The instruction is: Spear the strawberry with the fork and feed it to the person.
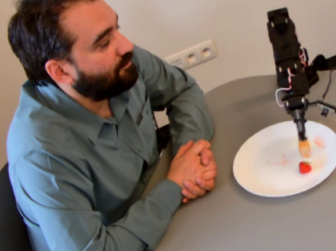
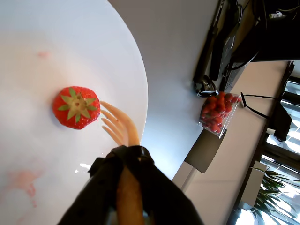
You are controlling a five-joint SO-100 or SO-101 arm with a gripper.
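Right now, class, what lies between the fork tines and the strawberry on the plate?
Nothing but bare white plate. In the wrist view, the fork tines stop just short of the strawberry, with only a narrow strip of plate between.

Gripper (image 2: 123, 157) jaws buried under black wrap; fork (image 2: 123, 127) stem visible at 6 o'clock; person (image 1: 93, 137) cropped at 6 and 9.
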